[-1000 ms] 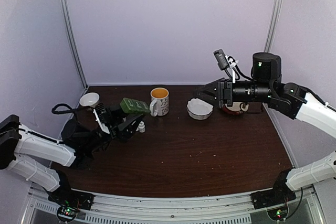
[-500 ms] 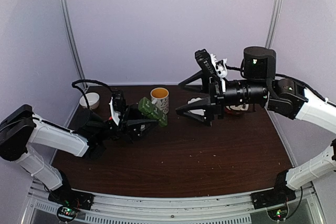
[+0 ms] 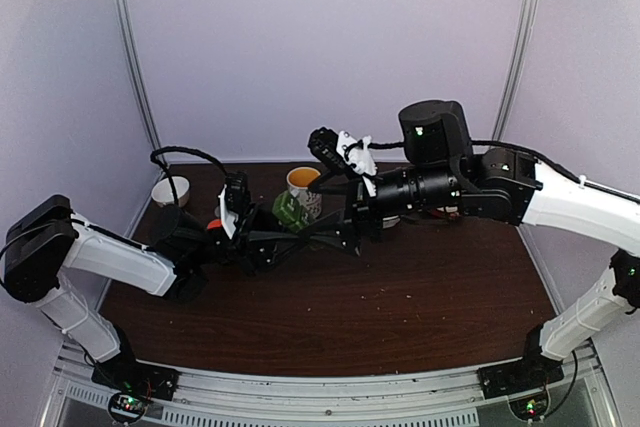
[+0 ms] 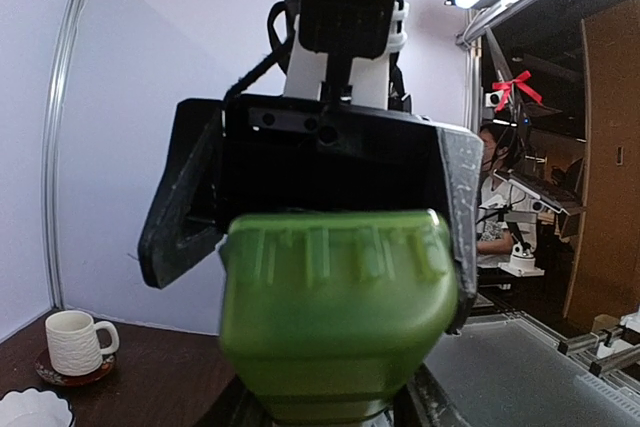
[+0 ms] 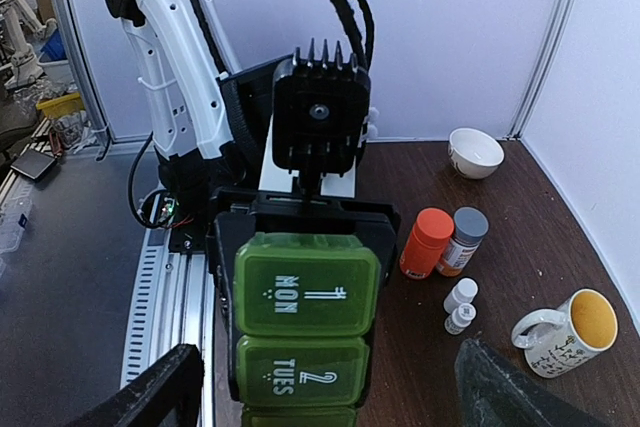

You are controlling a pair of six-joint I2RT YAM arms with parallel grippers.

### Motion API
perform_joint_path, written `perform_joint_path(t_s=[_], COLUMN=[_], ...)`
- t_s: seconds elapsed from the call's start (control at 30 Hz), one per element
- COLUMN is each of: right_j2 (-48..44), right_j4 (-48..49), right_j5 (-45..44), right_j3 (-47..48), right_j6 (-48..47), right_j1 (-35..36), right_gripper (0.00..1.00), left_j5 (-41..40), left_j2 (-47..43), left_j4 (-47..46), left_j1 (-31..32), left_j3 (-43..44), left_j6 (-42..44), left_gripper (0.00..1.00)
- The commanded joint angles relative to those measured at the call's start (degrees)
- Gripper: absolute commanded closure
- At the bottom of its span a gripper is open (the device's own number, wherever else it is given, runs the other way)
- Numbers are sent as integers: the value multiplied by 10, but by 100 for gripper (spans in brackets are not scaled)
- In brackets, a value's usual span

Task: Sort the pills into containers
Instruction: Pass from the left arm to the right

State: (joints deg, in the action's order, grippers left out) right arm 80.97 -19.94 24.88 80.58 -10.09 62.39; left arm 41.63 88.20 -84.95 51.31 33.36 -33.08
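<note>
1. Left gripper [image 3: 280, 234]: closed on one end of the pill box [image 5: 305, 287]. It holds the box in the air above the table [image 3: 420, 297], with the lids facing the right wrist camera. The lids marked MON and TUES appear shut.
2. Right gripper [image 5: 330, 402]: jaws spread wide, one finger on each side of the free end of the box. Both fingers are clear of it; no contact is visible.
3. Judged step: a hand-over, or a two-arm hold, of the box. No loose pills are visible in any view.
4. Surroundings: the mug [image 3: 303, 185] stands just behind the box in the top view. An orange bottle [image 5: 428, 242], a grey-capped bottle [image 5: 462, 240] and two small white vials [image 5: 460, 295] stand close together on the table. A white bowl [image 5: 475, 152] lies beyond them.
5. Hazard, drop: if the left jaws release before the right jaws have closed firmly, the box will likely fall onto the table or against the mug.
6. Hazard, twist: a right grip placed off-centre, or on the smooth rounded edges, may let the box rotate or slide out.
7. Hazard, lids: finger pressure on a lid edge may spring a compartment open.
8. Hazard, collision: the two wrists are close together. Further advance of the right arm may strike the left fingers or push the box out of their hold.
</note>
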Motion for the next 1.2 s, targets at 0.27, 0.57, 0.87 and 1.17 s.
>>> perform_joint_path(t_s=[0.27, 0.57, 0.87, 1.17], right_j2=[31, 48, 50, 30], right_j4=[-7, -26, -42, -37], right_j5=[8, 17, 9, -27], right_j3=[49, 68, 76, 63], right_j6=[9, 2, -4, -13], right_j1=[11, 19, 22, 17], right_gripper=[22, 42, 60, 63], left_j5=[23, 28, 27, 12], left_j2=[7, 10, 12, 3], left_j4=[-33, -33, -33, -34], left_j1=[-4, -4, -5, -16], left_j3=[12, 14, 14, -11], left_j6=[-3, -3, -1, 10], left_gripper=[60, 60, 54, 15])
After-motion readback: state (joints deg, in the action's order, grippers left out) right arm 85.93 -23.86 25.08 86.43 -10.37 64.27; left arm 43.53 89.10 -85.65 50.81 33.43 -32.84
